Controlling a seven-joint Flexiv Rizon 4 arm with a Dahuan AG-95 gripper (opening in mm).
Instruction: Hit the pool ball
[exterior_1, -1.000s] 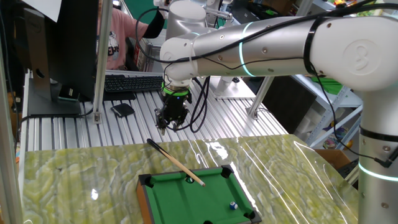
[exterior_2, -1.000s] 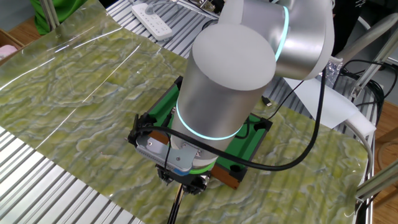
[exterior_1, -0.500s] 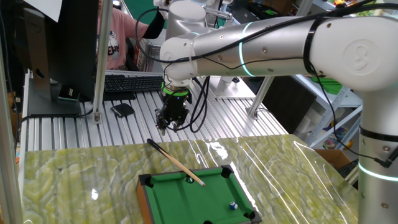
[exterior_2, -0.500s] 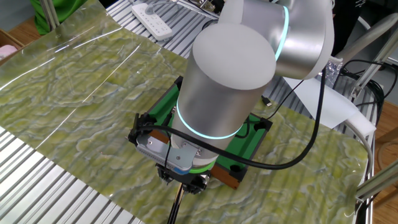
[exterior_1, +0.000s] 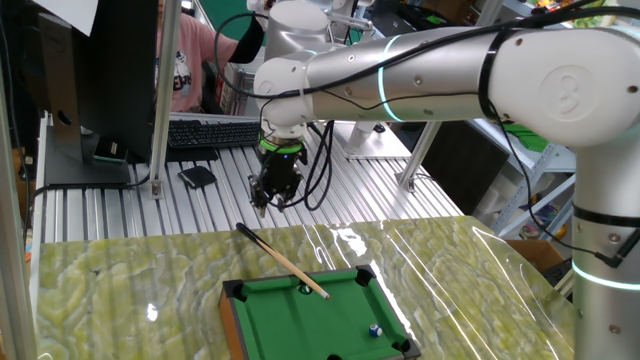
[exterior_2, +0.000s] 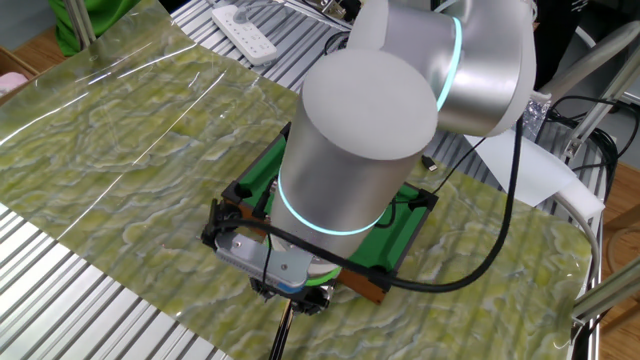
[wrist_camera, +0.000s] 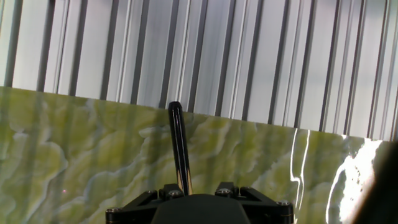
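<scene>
tool (exterior_1: 266, 204) – pointed down by the cue stick (exterior_1: 283, 261) butt, grip can't be told | cue tip laid over the mini pool table (exterior_1: 300, 325) | pool ball (exterior_1: 375, 329) parked well apart

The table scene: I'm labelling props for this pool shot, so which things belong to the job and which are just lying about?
For the job:
- pool ball
- cue stick
- mini pool table
- claw

Lying about:
- keyboard
- small black device
- power strip
- white paper
</scene>
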